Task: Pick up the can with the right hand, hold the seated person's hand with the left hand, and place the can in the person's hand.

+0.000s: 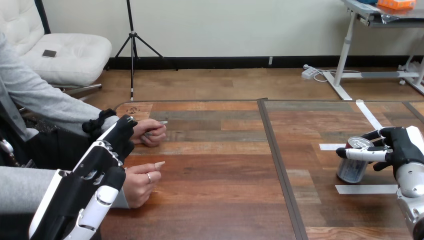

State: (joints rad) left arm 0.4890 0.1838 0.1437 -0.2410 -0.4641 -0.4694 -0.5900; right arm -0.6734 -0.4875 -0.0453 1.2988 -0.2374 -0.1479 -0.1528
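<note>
The can [352, 170] in my right hand [402, 147] is shiny metal, its top bright silver — the hand's own shells are smooth, glossy white plastic over matt black. Under it, a matt grained wood table [220, 150]; beside my left hand [117, 140], a soft grey cloth sleeve [45, 100]

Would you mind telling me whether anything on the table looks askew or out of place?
Only the can: it leans slightly off upright at the right of the table, with the right hand curled round its top. Nothing looks spilled or damaged.
</note>
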